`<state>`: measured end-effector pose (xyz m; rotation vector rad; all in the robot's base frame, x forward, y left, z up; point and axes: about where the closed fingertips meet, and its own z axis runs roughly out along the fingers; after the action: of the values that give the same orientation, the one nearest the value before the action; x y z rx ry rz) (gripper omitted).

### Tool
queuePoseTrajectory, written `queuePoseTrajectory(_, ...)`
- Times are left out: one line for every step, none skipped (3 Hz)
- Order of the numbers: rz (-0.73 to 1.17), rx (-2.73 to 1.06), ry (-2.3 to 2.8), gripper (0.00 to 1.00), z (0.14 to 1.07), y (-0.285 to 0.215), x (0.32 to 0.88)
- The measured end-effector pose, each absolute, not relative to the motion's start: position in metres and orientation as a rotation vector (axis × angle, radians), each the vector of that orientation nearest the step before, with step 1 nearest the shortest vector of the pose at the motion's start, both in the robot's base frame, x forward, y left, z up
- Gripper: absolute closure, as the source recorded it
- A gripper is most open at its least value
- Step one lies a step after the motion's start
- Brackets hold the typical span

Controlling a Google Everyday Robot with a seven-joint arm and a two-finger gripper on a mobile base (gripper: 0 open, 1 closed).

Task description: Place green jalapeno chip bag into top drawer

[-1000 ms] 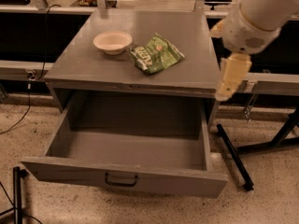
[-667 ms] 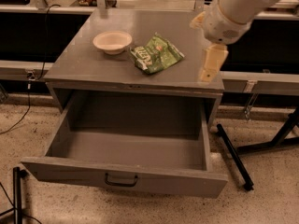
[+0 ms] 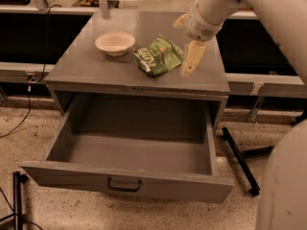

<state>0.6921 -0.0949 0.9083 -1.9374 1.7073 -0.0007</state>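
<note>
The green jalapeno chip bag [image 3: 158, 55] lies flat on top of the grey cabinet [image 3: 96, 71], just right of a cream round bowl [image 3: 115, 43]. The top drawer [image 3: 72, 174] is pulled fully out below, with its dark handle [image 3: 123, 186] on the front panel; its inside shows nothing in it. My gripper [image 3: 183, 47] hangs over the cabinet top right beside the bag's right edge. It is open, with one cream finger [image 3: 191, 59] pointing down next to the bag and the other [image 3: 181, 21] further back. It holds nothing.
A black stand leg [image 3: 240, 159] lies on the speckled floor right of the drawer. Cables [image 3: 19, 114] run along the floor on the left. A rail and dark shelving [image 3: 268, 85] run behind the cabinet. My white arm [image 3: 268, 13] fills the right side.
My gripper has moved left and further back, from off the cabinet's right edge to over its top next to the bag. The bag, bowl and drawer have not moved.
</note>
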Motion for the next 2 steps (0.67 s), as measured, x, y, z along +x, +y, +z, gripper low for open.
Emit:
queuePoseTrajectory(0.059,-1.922,1.682,0.0,0.886,-0.072,0.719)
queuePoseTrajectory(0.1,-1.947,1.672,0.16,0.862,-0.047,0.731)
